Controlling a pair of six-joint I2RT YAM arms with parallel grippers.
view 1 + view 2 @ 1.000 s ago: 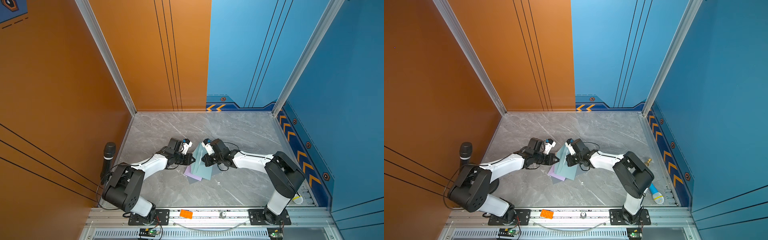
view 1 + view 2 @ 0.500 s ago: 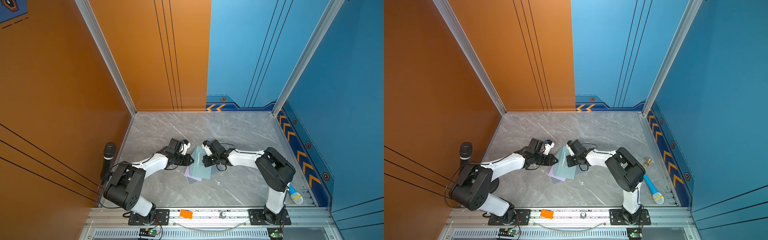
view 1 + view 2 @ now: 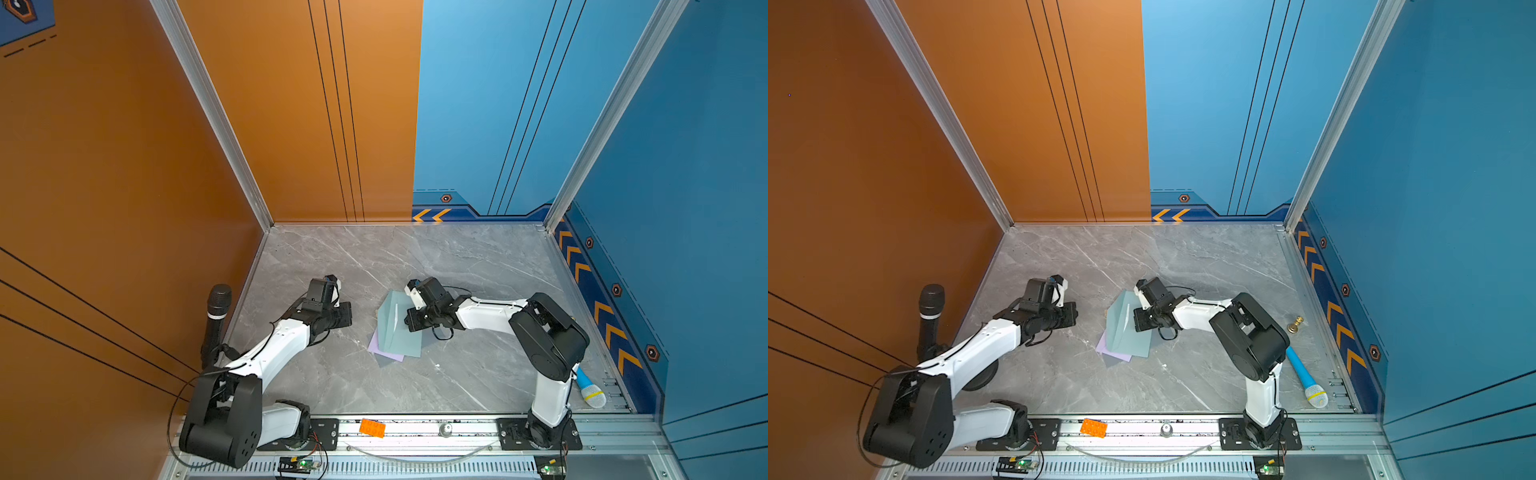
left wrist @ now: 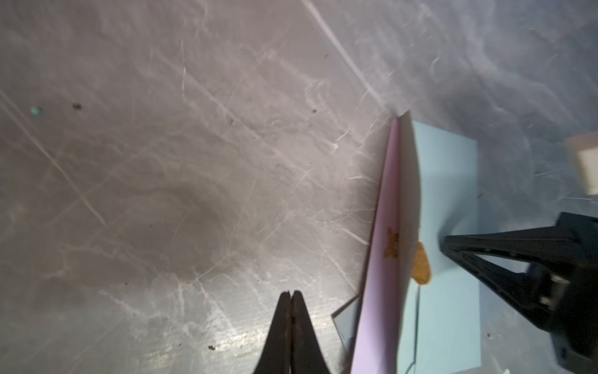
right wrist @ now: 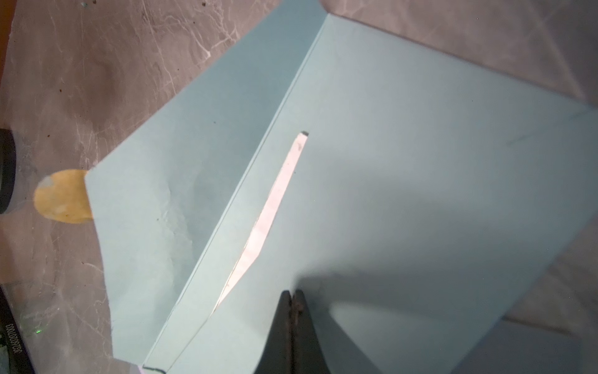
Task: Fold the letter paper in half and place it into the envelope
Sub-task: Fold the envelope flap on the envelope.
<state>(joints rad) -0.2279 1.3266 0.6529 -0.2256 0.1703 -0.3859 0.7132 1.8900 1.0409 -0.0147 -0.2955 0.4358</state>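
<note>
The pale blue envelope (image 3: 401,334) (image 3: 1129,338) lies mid-table, its flap (image 5: 155,200) open and tipped with an orange sticker (image 5: 61,200) (image 4: 420,268). A corner of the lilac letter paper (image 3: 384,354) (image 3: 1113,353) pokes out under its near left edge. A pink sliver (image 5: 275,207) shows in the envelope mouth. My right gripper (image 3: 409,323) (image 3: 1138,325) (image 5: 293,291) is shut, empty, tips on the envelope body (image 4: 453,181). My left gripper (image 3: 349,316) (image 3: 1074,316) (image 4: 291,293) is shut, holding nothing, over bare table left of the envelope.
A black microphone (image 3: 218,307) stands by the left wall. A blue microphone (image 3: 1306,380) and a small brass piece (image 3: 1295,324) lie near the right wall. An orange block (image 3: 372,428) sits on the front rail. Walls close in the grey marble table (image 3: 457,257).
The envelope, held up on edge a second ago, has come down flat. My left gripper has drawn back leftward, clear of it. The right arm's elbow has swung in to the left.
</note>
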